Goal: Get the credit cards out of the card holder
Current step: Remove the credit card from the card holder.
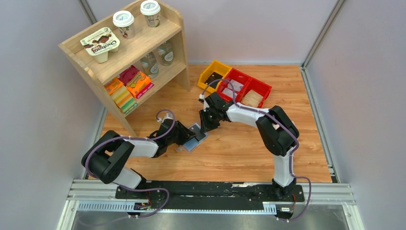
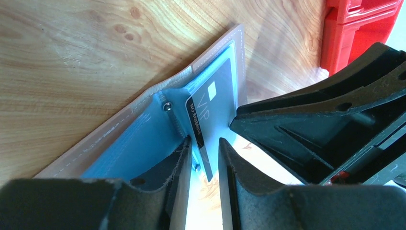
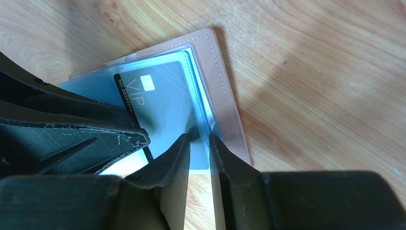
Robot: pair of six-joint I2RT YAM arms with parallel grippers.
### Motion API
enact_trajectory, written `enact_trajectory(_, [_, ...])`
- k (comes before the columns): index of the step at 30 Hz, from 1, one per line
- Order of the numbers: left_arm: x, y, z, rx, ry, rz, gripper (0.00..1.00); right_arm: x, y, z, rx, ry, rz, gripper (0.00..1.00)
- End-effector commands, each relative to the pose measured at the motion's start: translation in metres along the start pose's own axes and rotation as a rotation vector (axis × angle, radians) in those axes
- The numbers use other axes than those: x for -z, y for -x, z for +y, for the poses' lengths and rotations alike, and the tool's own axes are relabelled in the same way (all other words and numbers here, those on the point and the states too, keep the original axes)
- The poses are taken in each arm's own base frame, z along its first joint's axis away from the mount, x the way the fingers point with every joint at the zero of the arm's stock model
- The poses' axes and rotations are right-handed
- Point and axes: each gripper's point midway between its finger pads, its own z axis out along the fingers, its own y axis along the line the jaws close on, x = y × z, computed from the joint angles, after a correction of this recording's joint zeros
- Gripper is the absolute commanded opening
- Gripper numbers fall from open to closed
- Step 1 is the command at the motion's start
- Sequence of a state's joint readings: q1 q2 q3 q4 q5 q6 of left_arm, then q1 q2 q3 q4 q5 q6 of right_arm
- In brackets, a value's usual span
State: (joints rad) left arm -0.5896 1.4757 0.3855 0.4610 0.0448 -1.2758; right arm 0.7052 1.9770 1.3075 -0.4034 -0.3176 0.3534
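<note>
Left gripper (image 2: 205, 144): jaws narrowly apart astride the black card (image 2: 218, 103) edge; cannot tell if gripping. Right gripper (image 3: 199, 141): jaws narrow around the holder (image 3: 225, 91) sleeve edge; grip likewise unclear. Card: inside holder. Holder: open on table (image 3: 311, 96), between both grippers.

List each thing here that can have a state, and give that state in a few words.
card holder, lying open on the table, clear sleeves showing.
black card, mostly inside a sleeve, one edge bare.
left gripper, narrowly open, fingers astride the card's bare edge.
right gripper, narrowly open, fingers astride the sleeve's edge.
white-lidded cup, upright on the shelf top, lid on.
</note>
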Motion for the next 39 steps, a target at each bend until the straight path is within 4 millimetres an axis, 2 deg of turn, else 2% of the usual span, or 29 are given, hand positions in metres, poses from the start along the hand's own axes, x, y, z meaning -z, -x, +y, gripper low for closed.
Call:
enact_trajectory(1, [0.005,0.002,-0.033,-0.009,-0.149,0.002,0.31,-0.009,-0.010,0.001,-0.017,0.017,0.029,0.27])
enact_trajectory(7, [0.017,0.006,-0.053,0.010,-0.256,-0.018,0.25,-0.012,-0.010,-0.001,-0.027,0.009,0.034,0.26])
enact_trajectory(12, [0.020,0.004,-0.070,0.010,-0.329,0.005,0.23,-0.013,-0.012,-0.002,-0.034,0.006,0.040,0.25])
enact_trajectory(16, [0.022,0.003,-0.075,0.012,-0.349,0.012,0.23,-0.013,-0.012,-0.002,-0.035,0.004,0.041,0.25])
enact_trajectory(19, [0.020,0.003,-0.070,0.013,-0.333,0.007,0.22,-0.014,-0.012,-0.002,-0.035,0.004,0.042,0.24])
enact_trajectory(23, [0.016,0.000,-0.059,0.016,-0.302,0.015,0.16,-0.016,-0.014,-0.004,-0.036,-0.004,0.047,0.24])
enact_trajectory(27, [0.013,-0.005,-0.041,0.034,-0.247,0.024,0.00,-0.016,-0.013,-0.007,-0.037,-0.018,0.046,0.23])
enact_trajectory(35, [0.021,-0.014,0.003,0.086,-0.118,0.027,0.00,-0.016,-0.013,-0.011,-0.044,-0.033,0.045,0.22])
enact_trajectory(39, [0.026,-0.014,0.015,0.087,-0.071,0.016,0.00,-0.017,-0.014,-0.013,-0.049,-0.036,0.049,0.22])
